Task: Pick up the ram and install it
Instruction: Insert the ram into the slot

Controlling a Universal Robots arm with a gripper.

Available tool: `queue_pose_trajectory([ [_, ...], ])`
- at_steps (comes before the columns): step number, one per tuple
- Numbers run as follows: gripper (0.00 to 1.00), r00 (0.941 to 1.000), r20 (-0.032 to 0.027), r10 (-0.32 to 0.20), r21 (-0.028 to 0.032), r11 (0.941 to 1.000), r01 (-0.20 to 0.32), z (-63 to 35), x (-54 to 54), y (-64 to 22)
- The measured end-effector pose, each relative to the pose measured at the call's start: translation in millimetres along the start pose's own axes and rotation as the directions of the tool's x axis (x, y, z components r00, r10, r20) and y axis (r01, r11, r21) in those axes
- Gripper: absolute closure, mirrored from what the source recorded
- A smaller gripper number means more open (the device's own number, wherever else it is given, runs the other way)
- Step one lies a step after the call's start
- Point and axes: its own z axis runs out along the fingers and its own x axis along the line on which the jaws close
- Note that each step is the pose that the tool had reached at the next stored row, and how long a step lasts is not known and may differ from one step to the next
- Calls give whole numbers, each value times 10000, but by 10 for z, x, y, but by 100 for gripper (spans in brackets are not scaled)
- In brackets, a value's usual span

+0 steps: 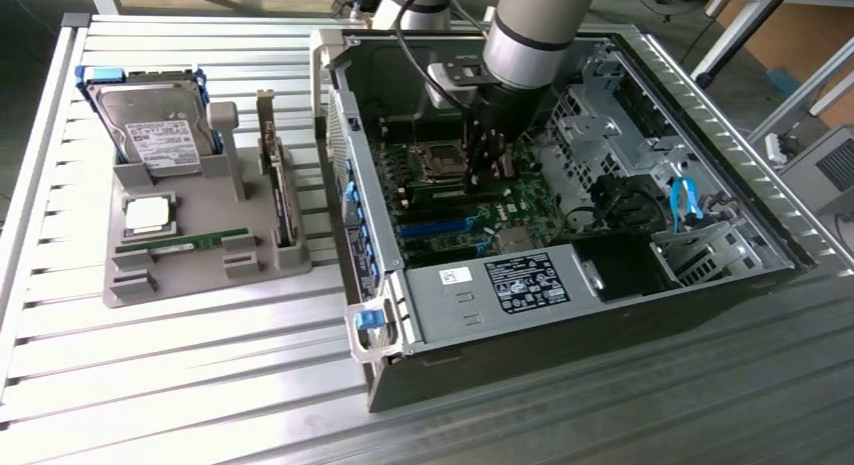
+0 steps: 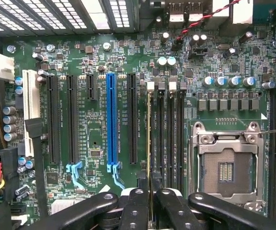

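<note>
Wrist view had the black two-finger claw (image 2: 149, 207) clamped on the slim green circuit-board ram stick (image 2: 149, 143), seen edge-on as a thin line running fwd from between the fingertips. The stick lined up w/ the slot nearest the claw's centreline, its far end at a small white end latch (image 2: 150, 86). The row of black memory slots (image 2: 169, 139) lay just beside it. Seated or hovering? Couldn't tell.

Doing this well, by my read, meant keeping the stick parallel to the slot, with both ends level, and pushing straight down w/o twist. A skewed edge could jam or stress the board.

Round about, a long blue plastic expansion slot (image 2: 111, 120) ran to one side of the claw, and the square silver metal CPU socket (image 2: 226, 170) sat on the other side, past the memory row. A red-and-black twisted wire (image 2: 202, 19) sat well ahead of the claw, and nothing crossed the slot line.

Exterior view showed the open dark-grey metal computer case (image 1: 454, 305) walling in the claw. A grey plastic parts tray (image 1: 200, 280) lay well off to the exterior view's left of the claw, holding a second green stick (image 1: 187, 247) and a silver hard drive (image 1: 154, 135).
</note>
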Motion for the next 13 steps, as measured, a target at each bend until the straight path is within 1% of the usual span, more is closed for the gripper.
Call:
queue_pose_trajectory([
  [3,87,10000,-3,-1,-2,10000,1,30,-1,0],
  [4,87,10000,7,-2,3,10000,2,41,-3,13],
  [6,87,10000,1,0,0,10000,0,46,-4,24],
  [7,87,10000,2,0,1,10000,0,47,-5,40],
  [8,87,10000,0,-6,10,10000,6,48,-9,74],
  [9,87,10000,-1,1,-4,10000,-1,47,-9,104],
  [10,87,10000,-1,-3,4,10000,3,48,-11,113],
  [11,87,10000,1,1,-3,10000,-1,48,-11,120],
  [13,87,10000,-1,0,1,10000,0,48,-11,121],
])
